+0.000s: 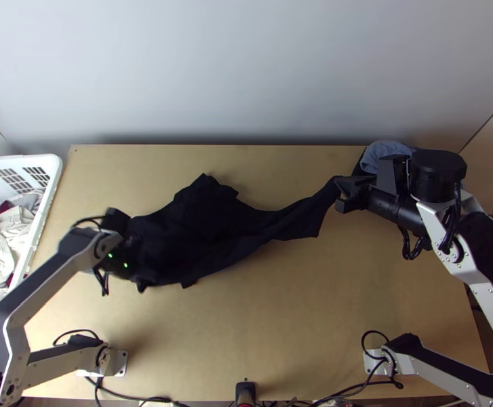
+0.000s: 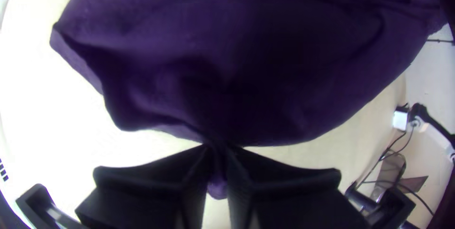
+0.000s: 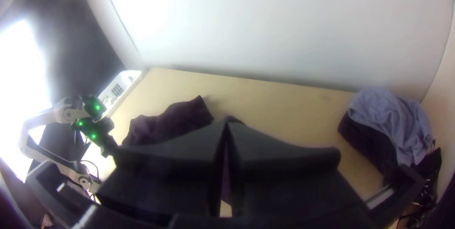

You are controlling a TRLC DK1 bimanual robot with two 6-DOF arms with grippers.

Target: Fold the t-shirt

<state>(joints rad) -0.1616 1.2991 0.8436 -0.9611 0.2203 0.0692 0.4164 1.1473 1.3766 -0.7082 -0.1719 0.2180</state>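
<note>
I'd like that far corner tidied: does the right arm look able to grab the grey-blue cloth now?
Probably not: the right gripper is near the grey-blue cloth but is shut on the t-shirt.

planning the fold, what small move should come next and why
Probably ease the right gripper gently away from the left gripper: both hold the dark t-shirt, which lies bunched and creased between them rather than spread flat.

Dark t-shirt (image 1: pixel 202 227); rumpled, stretched crosswise
</note>
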